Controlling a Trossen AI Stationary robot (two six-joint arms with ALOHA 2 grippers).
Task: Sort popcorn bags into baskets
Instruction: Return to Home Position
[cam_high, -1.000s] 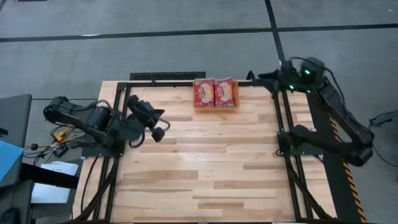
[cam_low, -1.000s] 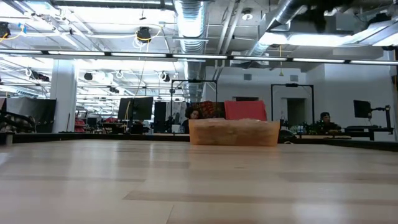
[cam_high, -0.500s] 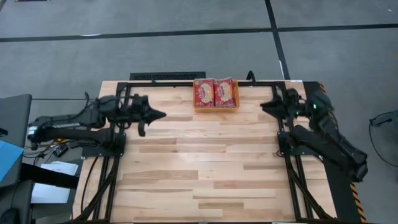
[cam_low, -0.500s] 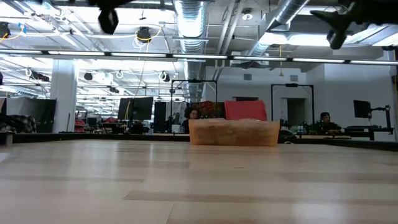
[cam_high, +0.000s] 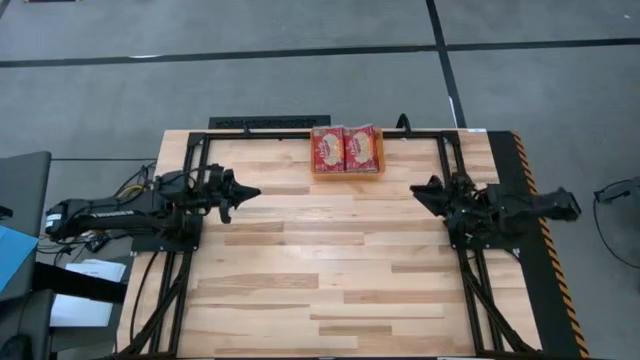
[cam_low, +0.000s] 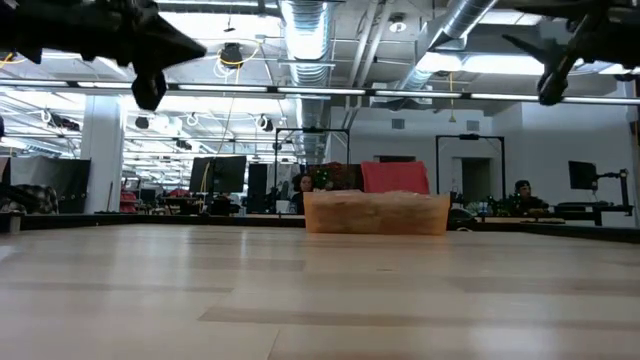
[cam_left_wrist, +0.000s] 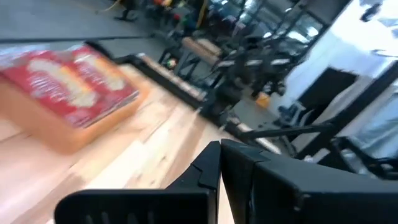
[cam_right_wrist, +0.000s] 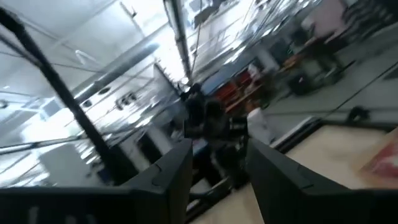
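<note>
two pincers in all, the left gripper (cam_high: 248, 191) and the right gripper (cam_high: 420, 189), over one wooden table (cam_high: 330, 270). one orange bin (cam_high: 346, 175) lies ahead of both pincers and between them, a little nearer the right one. two popcorn bags (cam_high: 328, 150) show face up in it, side by side, the second bag (cam_high: 362, 148) on the right pincer's side (any stacked beneath are hidden, so no full count). two people (cam_low: 522, 189) sit far beyond the pincers.
</note>
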